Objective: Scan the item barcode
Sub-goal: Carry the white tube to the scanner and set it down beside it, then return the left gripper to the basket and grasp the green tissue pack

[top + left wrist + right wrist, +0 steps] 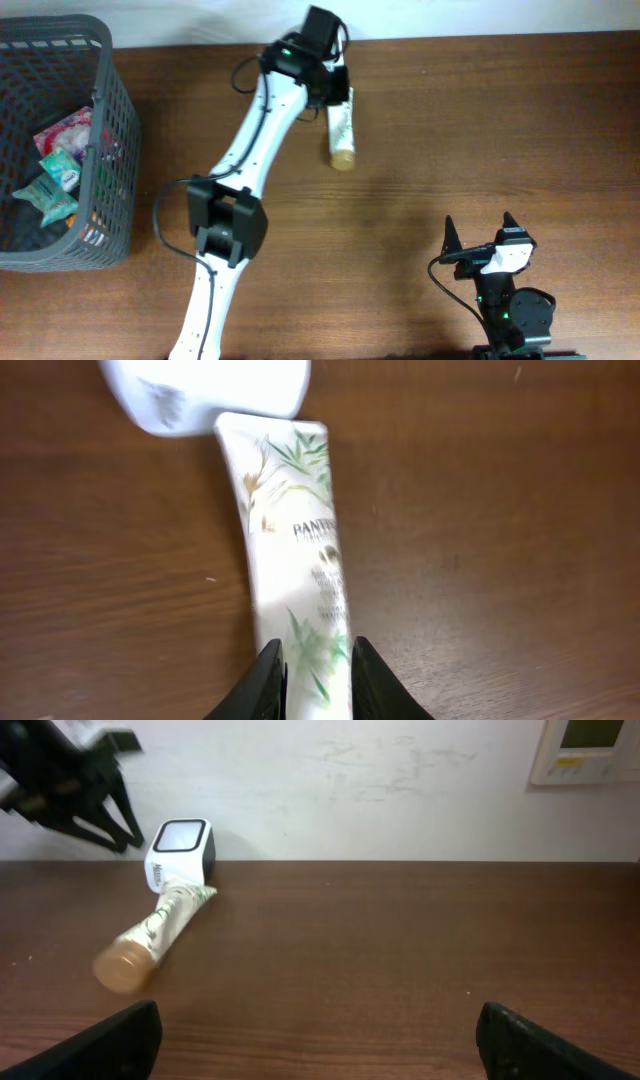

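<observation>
- Tube (165, 925) lies flat on the table (400, 950), its crimped end against the white scanner (180, 850) and its tan cap (125, 965) pointing away from it.
- It is probably light, soft and glossy-slick; pinch the firmer shoulder beside the cap.
- Left gripper (315, 647) is slightly spread above the tube, holding nothing.
- Right gripper (320, 1045) is spread wide, well apart from the scanner.

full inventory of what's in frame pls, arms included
tube: one, white with a leaf print and tan cap, lying on the table beside the scanner
scanner: one, white, far table edge by the wall
basket: one, grey, left side of the table
packets: several, pink and teal, in the basket
table: one, brown wood
left end effector: one, black, open, over the tube
right end effector: one, black, open wide, near edge, holding nothing
</observation>
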{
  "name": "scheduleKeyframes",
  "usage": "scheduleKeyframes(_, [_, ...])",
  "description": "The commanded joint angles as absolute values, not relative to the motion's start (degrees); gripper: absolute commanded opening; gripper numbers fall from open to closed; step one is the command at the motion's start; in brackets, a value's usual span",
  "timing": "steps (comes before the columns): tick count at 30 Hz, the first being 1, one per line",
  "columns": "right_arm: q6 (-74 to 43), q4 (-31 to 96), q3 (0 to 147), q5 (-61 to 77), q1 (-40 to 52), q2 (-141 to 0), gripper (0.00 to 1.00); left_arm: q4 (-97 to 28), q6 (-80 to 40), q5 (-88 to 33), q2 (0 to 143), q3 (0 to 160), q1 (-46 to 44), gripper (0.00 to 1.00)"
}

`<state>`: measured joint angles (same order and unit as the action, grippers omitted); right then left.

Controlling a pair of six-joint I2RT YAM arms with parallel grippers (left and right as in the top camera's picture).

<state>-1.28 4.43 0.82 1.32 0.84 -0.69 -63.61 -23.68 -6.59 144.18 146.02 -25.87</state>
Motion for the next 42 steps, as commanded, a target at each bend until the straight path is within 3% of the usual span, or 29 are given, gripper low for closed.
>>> scheduleKeyframes(1, [-1.6,4.5,0.3,1.0,1.1,-0.4,0.99,-63.0,-23.2,-6.2,148.8,146.2,-28.4,0.21])
scheduleKeyframes(12, [-1.6,4.5,0.3,1.0,1.1,-0.4,0.99,-68.5,-24.2,-6.4,148.1,152.4,-28.3,0.25])
scheduleKeyframes(19, [-1.6,4.5,0.3,1.0,1.1,-0.4,0.99,-79.4,-23.7,-6.3,138.1,165.1,-19.5,0.38])
scheduleKeyframes(23, [-1.6,4.5,0.3,1.0,1.1,-0.4,0.99,-83.4,-23.7,-6.2,130.7,169.9,-10.1,0.61])
scheduleKeyframes(25, [-1.6,4.5,0.3,1.0,1.1,-0.4,0.99,-83.6,-23.7,-6.1,126.9,170.4,-4.5,0.93])
scheduleKeyframes(32, [-1.6,4.5,0.3,1.0,1.1,-0.4,0.99,-91.4,-23.7,7.4,122.5,169.3,19.9,0.95])
scheduleKeyframes(42, [-1.6,4.5,0.3,1.0,1.1,-0.4,0.99,-91.9,-23.7,9.5,122.9,150.3,32.0,0.97])
